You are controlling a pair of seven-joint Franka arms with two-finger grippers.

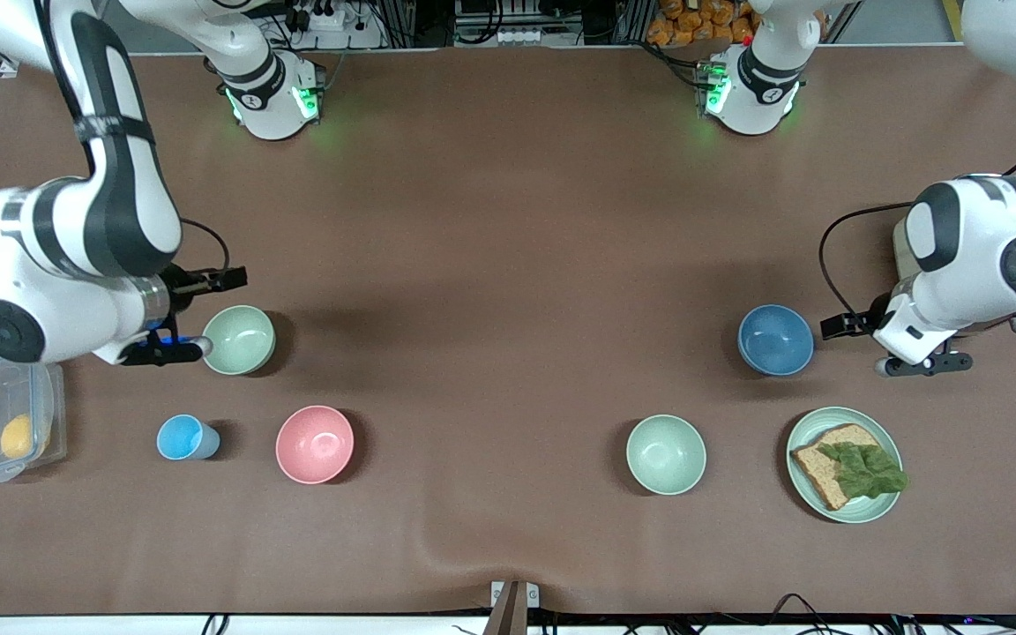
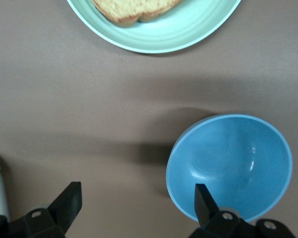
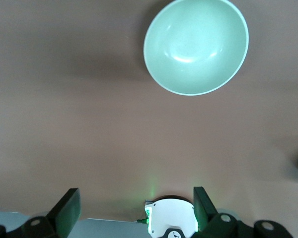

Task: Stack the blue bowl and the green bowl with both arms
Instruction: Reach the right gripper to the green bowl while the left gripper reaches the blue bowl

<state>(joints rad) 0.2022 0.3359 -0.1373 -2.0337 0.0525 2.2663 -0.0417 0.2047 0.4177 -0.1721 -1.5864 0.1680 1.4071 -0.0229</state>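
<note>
The blue bowl [image 1: 775, 339] stands upright toward the left arm's end of the table. My left gripper [image 1: 852, 348] is open beside it; in the left wrist view [image 2: 137, 191] one fingertip [image 2: 202, 194] lies over the edge of the blue bowl [image 2: 233, 161], the other over bare table. The sage green bowl [image 1: 239, 339] stands toward the right arm's end. My right gripper [image 1: 224, 313] is open beside it, both fingertips apart from its rim. In the right wrist view the green bowl [image 3: 196, 47] is apart from the open right gripper [image 3: 135, 196].
A paler mint bowl [image 1: 666, 454], a pink bowl [image 1: 314, 444] and a sky-blue cup [image 1: 184, 437] stand nearer the front camera. A mint plate [image 1: 865, 510] holds bread and lettuce and also shows in the left wrist view [image 2: 188, 29]. A clear container [image 1: 5, 430] sits at the right arm's end.
</note>
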